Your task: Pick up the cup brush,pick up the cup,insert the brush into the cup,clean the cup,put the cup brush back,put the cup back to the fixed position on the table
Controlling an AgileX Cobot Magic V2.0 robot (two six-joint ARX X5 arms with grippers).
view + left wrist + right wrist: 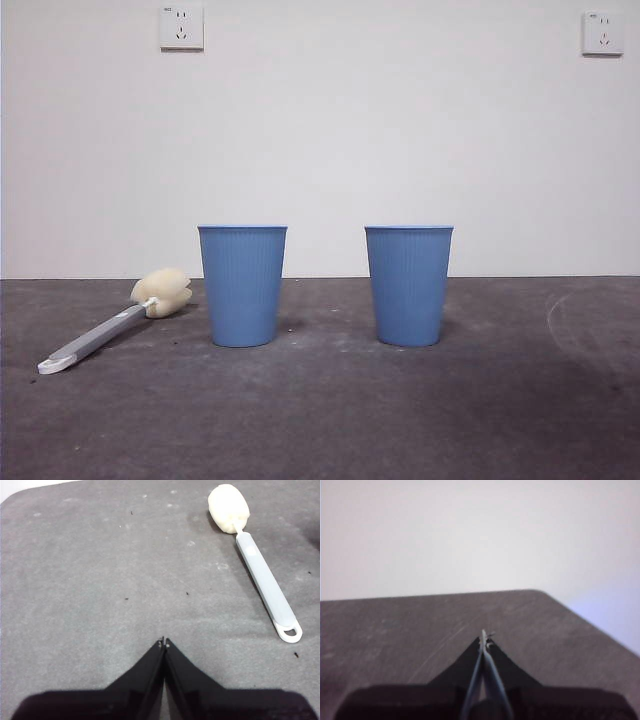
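The cup brush (115, 323) lies flat on the table (320, 420) at the left, its cream sponge head beside the left cup and its white handle end toward the front. It also shows in the left wrist view (260, 565). Two identical blue ribbed cups stand upright: one left of centre (242, 286), one right of centre (408, 285). My left gripper (164, 642) is shut and empty above bare table, apart from the brush. My right gripper (484, 639) is shut and empty above bare table. Neither gripper shows in the front view.
A white wall with two sockets (181, 27) stands behind the table. The right wrist view shows the table's far corner (540, 592) and edge.
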